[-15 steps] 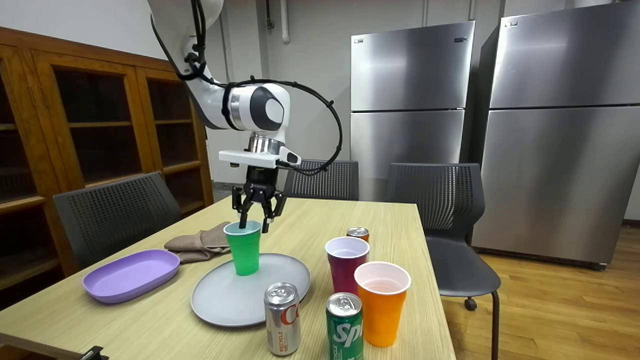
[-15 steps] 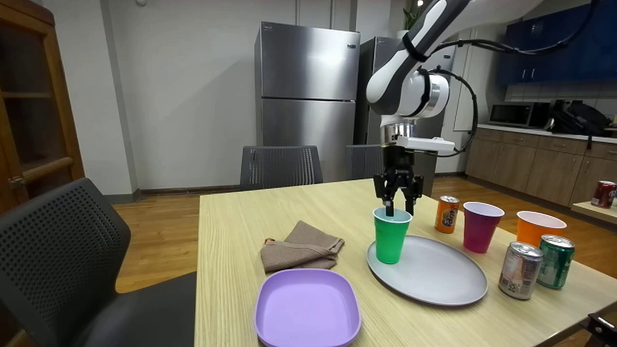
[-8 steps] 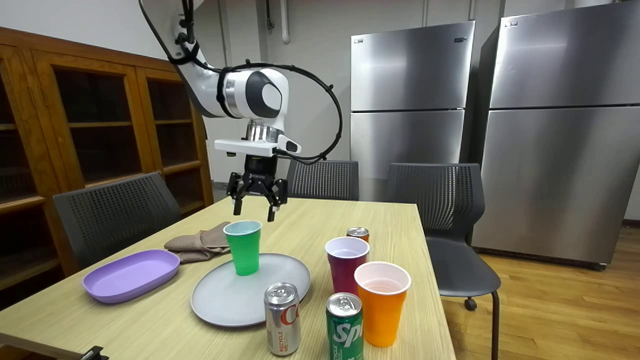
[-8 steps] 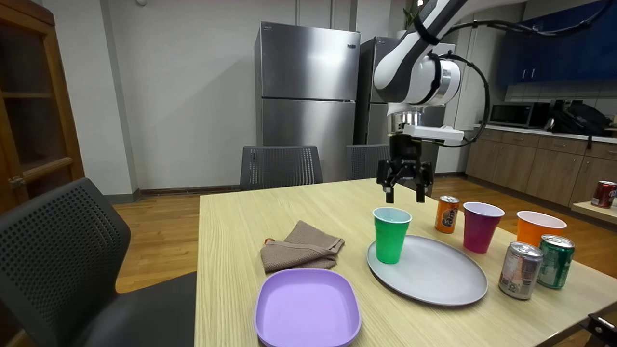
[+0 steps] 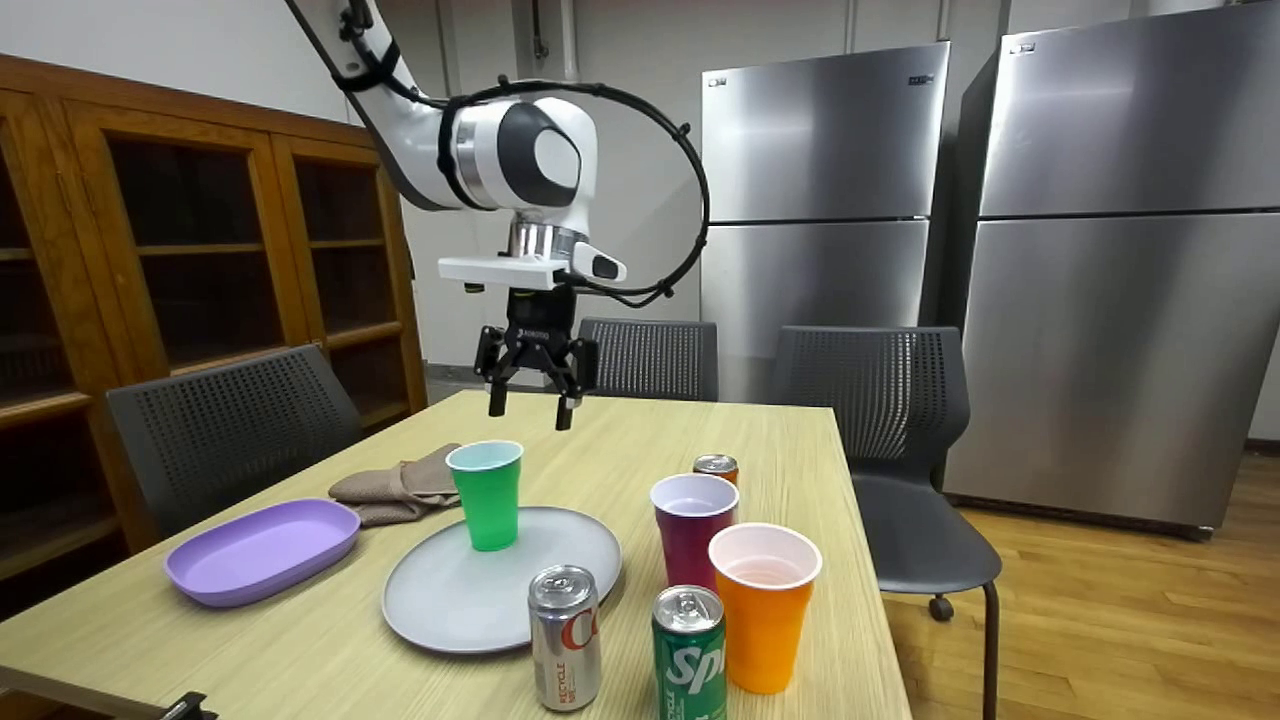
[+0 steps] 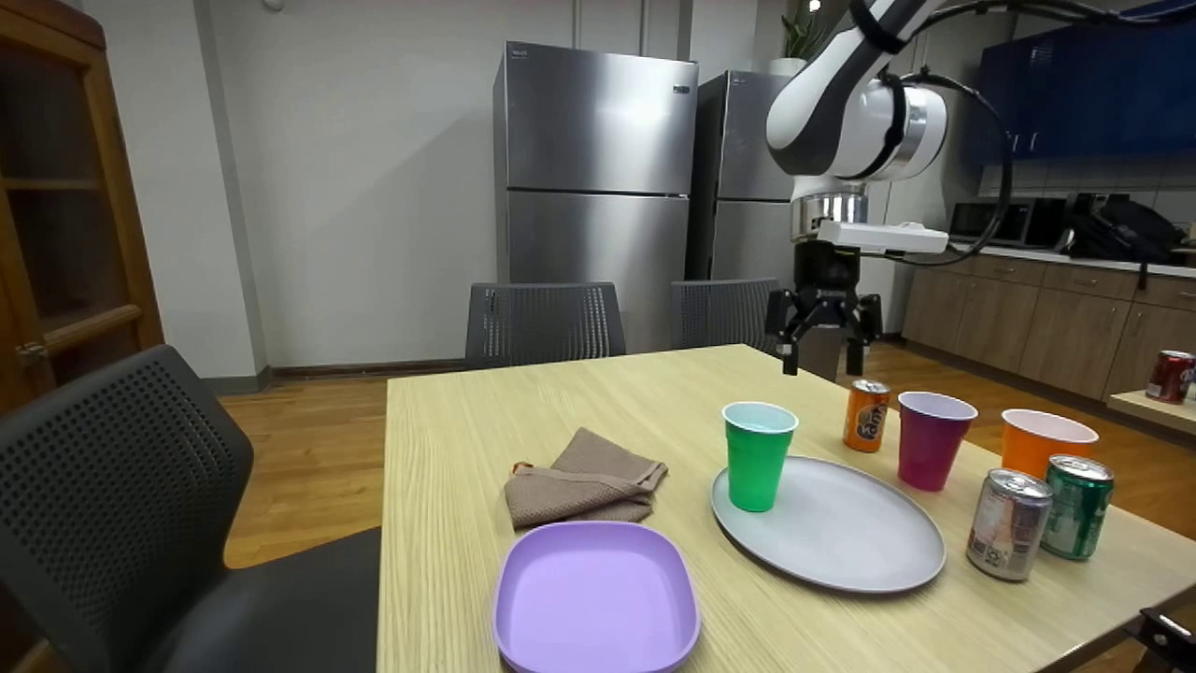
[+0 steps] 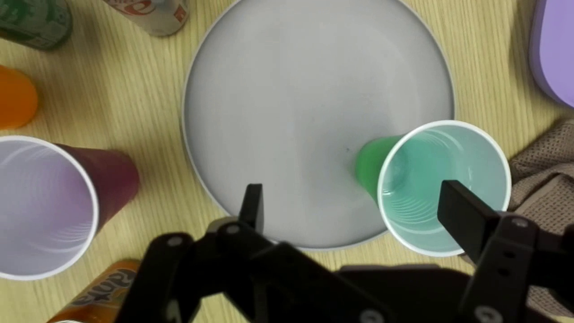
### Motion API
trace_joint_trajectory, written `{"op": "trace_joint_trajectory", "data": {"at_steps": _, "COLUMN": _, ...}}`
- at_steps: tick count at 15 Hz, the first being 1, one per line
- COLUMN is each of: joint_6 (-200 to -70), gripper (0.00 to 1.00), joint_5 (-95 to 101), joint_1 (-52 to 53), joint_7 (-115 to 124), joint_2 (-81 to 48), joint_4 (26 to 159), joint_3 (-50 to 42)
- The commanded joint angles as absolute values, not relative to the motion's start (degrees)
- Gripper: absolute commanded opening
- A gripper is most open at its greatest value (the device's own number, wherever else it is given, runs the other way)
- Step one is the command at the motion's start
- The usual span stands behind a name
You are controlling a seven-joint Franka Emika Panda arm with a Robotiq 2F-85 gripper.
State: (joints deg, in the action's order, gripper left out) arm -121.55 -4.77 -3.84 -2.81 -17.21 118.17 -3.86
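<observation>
My gripper [image 5: 530,410] hangs in the air, its jaws wide apart with nothing between them. A green cup [image 5: 490,508] with a white rim stands upright on the left part of a round grey plate [image 5: 455,610]. In an exterior view the gripper [image 6: 822,361] is above the cup's rim and off to its right, apart from it. From the wrist view, one fingertip overlaps the green cup [image 7: 421,166] in the line of sight, and the other fingertip is over the grey plate [image 7: 305,112]. The cup's inside looks bare.
Beside the plate stand a purple cup [image 6: 934,444], an orange cup [image 5: 765,630], an orange can [image 6: 866,418], a silver can [image 5: 565,640] and a green can [image 5: 690,660]. Opposite lie a lilac tray [image 6: 598,598] and a folded brown cloth [image 6: 579,486]. Chairs surround the table.
The gripper has opened wider, with one finger leaving the green cup, and it has risen. In both exterior views it has then shifted right. The cup stays put on the plate.
</observation>
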Motion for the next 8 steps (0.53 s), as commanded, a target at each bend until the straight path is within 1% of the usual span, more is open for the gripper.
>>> {"op": "trace_joint_trajectory", "data": {"at_steps": 1, "joint_6": -123.41, "gripper": 1.00, "joint_5": -4.85, "joint_1": -4.67, "joint_7": 0.02, "joint_2": -13.45, "joint_4": 121.86, "joint_3": -4.82}}
{"op": "trace_joint_trajectory", "data": {"at_steps": 8, "joint_6": -124.80, "gripper": 1.00, "joint_5": -4.55, "joint_1": -5.75, "joint_7": 3.80, "joint_2": -11.68, "joint_4": 123.79, "joint_3": -7.52}}
